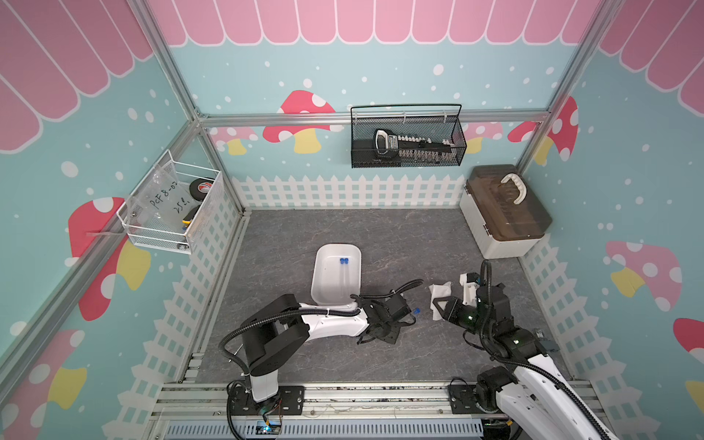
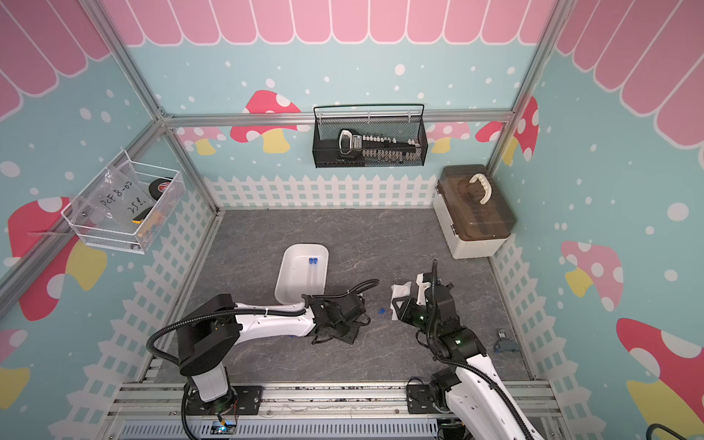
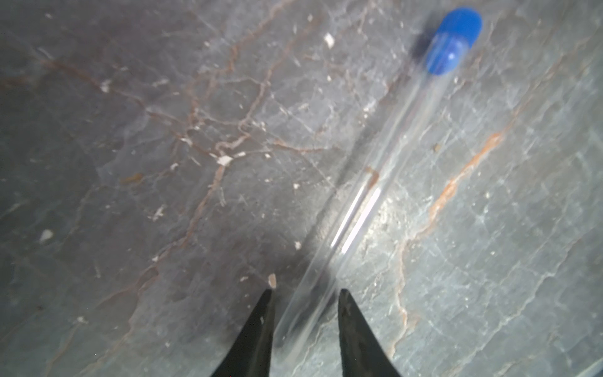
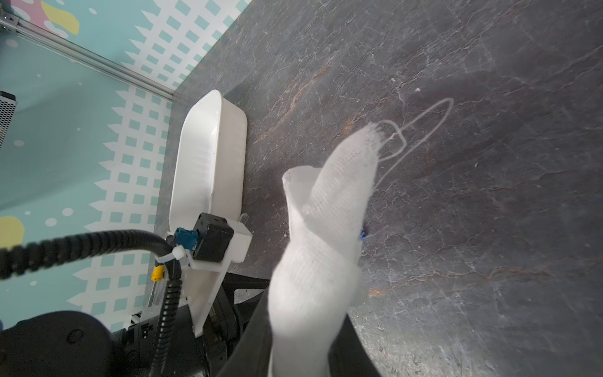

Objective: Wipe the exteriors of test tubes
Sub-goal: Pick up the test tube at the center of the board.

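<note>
Looking along the left gripper [image 3: 305, 293], we see its jaws parted astride a test tube [image 3: 375, 182] on the tabletop [image 3: 130, 196], apparently not pinching it, its cap at upper right. The right gripper [image 4: 306, 339] clamps the gauze cloth [image 4: 326, 212]; two more tubes [image 1: 344, 272] lie in the tray [image 1: 319, 282], mid-frame.

Blue-capped clear test tube [image 3: 365, 199], white cloth [image 4: 319, 261]
</note>
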